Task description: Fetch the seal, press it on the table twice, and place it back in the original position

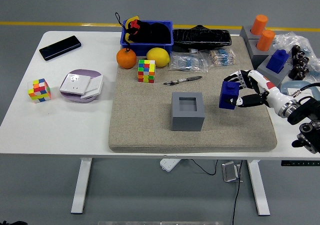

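From the head view, a white table (75, 120) stood on a grey floor with a yellow line behind it. A rough beige mat (150, 130) covered the middle of the table. On the mat sat a grey square holder (187, 116) with an empty square hollow on top. The right hand (246, 90), white and black with jointed fingers, was closed around the blue blocky seal (229, 95) and held it over the mat, to the right of the holder and apart from it.
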You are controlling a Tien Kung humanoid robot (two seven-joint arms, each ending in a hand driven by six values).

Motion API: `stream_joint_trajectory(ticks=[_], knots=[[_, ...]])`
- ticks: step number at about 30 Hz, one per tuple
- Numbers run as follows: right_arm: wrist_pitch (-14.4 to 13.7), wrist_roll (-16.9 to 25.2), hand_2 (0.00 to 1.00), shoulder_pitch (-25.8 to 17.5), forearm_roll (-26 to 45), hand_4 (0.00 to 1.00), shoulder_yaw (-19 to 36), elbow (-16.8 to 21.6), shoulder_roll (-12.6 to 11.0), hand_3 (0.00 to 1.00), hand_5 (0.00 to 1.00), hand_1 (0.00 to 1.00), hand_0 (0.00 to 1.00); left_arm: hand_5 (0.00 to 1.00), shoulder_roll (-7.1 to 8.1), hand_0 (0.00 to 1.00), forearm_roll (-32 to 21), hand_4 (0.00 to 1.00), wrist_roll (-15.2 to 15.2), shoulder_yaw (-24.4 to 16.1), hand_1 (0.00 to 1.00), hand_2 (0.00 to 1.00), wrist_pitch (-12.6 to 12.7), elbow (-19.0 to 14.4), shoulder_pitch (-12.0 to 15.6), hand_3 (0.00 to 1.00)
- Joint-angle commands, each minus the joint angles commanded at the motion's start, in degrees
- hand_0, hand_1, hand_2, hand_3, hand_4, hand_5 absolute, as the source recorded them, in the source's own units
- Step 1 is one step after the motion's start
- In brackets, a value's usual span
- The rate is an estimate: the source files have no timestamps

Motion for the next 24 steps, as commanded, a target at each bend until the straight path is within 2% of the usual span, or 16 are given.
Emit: stream_joint_trajectory(ticks=[9, 18, 24], knots=[[0.07, -0.09, 0.420, -0.54, 0.24, 0.790, -1.92, -3.57, 0.22, 0.417, 0.002, 0.410, 0.544, 0.248, 0.10, 0.724, 0.96, 0.695, 0.28, -0.69, 0.696, 0.683, -0.04, 0.01, 0.10, 0.750], [0.06, -0.01, 0.421, -0.95, 0.50, 0.790, -2.48, -4.37, 0.11, 0.417, 0.002, 0.409, 0.544, 0.248, 0.03, 0.724, 0.38, 0.695, 0.02, -0.14, 0.695, 0.683, -0.04, 0.00, 0.16, 0.750], [-0.02, 0.03, 0.419, -1.17, 0.14, 0.789, -1.63, -3.14, 0.03, 0.416, 0.002, 0.408, 0.543, 0.248, -0.12, 0.724, 0.04, 0.695, 0.02, -0.04, 0.696, 0.682, -0.02, 0.04, 0.29, 0.750]])
